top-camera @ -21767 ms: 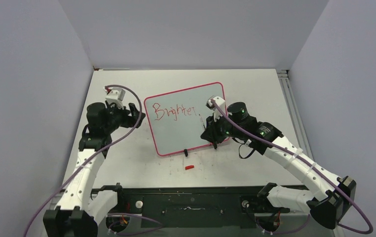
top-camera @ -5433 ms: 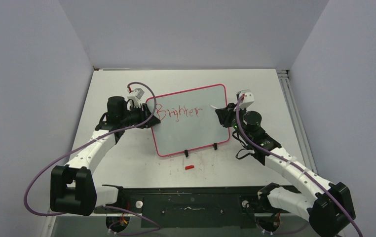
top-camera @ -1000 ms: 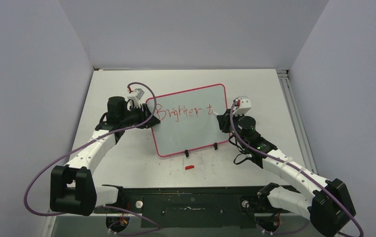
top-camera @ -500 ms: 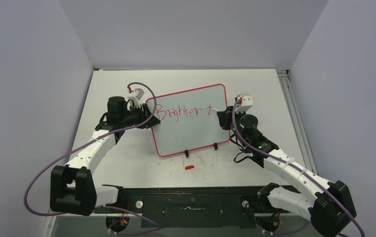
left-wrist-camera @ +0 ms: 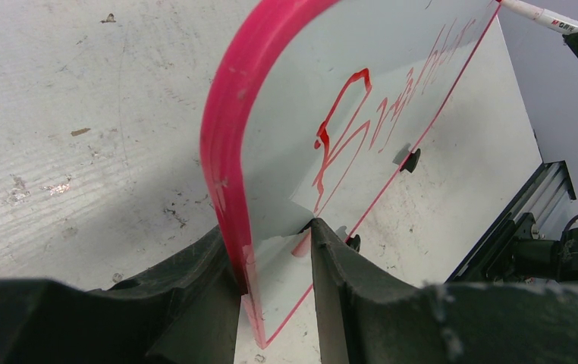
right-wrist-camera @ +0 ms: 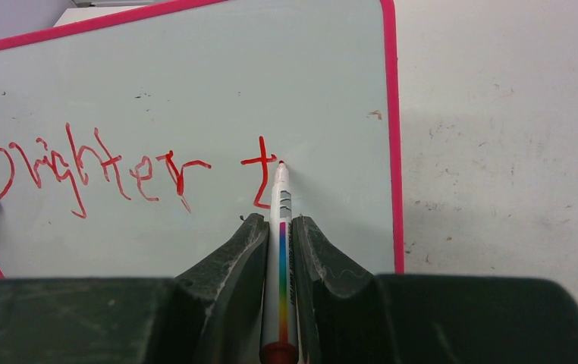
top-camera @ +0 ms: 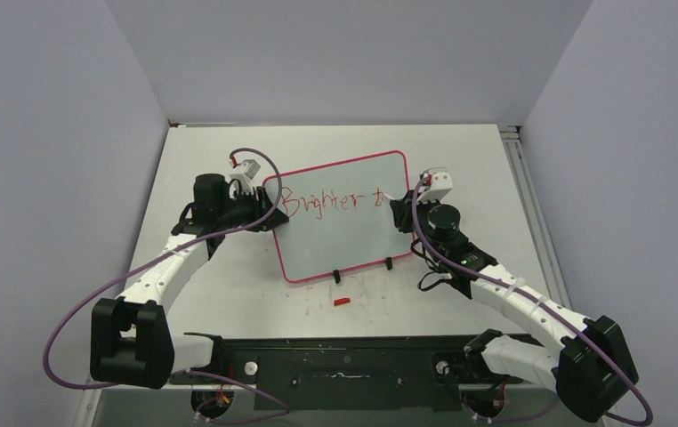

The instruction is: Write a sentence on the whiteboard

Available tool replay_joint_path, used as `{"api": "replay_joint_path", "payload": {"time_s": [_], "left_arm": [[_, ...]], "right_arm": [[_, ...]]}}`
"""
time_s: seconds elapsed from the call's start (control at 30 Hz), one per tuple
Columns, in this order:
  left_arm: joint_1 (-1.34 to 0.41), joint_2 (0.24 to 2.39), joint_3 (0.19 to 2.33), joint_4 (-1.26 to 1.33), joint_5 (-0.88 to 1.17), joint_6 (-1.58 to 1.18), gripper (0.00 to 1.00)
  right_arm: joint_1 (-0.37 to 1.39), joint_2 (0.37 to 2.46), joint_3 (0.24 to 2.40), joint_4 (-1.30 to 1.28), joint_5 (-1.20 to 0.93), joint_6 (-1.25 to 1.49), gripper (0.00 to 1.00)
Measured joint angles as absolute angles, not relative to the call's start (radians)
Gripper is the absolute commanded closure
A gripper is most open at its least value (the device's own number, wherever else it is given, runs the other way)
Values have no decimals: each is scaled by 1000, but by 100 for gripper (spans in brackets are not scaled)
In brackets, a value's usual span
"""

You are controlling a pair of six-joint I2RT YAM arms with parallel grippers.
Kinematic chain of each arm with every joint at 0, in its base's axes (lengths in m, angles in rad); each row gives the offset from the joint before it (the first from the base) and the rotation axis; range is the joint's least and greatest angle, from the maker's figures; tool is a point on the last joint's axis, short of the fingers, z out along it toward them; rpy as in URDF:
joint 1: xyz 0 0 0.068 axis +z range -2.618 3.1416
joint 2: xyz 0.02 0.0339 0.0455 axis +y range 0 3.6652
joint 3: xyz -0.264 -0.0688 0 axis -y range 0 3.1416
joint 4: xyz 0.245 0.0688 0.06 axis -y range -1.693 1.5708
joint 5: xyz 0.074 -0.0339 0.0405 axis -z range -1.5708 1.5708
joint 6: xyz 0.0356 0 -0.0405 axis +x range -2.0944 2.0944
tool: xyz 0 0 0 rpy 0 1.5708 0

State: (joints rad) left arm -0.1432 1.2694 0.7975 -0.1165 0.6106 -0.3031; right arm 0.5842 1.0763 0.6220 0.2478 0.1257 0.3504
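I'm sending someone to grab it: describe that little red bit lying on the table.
Find the pink-framed whiteboard mid-table. Just in front of its black feet lies a small red piece. Unlike the red lettering, it lies loose on the tabletop.

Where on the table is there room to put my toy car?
Bare table runs between the back wall and the far edge of the whiteboard. In front of the board, a strip holds only a small red cap. Crowded: the board's left edge, pinched by the left claw, and its right edge, where the right claw holds the marker.
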Motion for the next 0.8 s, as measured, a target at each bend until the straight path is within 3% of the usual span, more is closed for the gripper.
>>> {"api": "replay_joint_path", "payload": {"time_s": [0.8], "left_arm": [[-143, 1269, 797, -117, 611, -303, 66]], "right_arm": [[584, 1032, 622, 244, 158, 344, 95]]}}
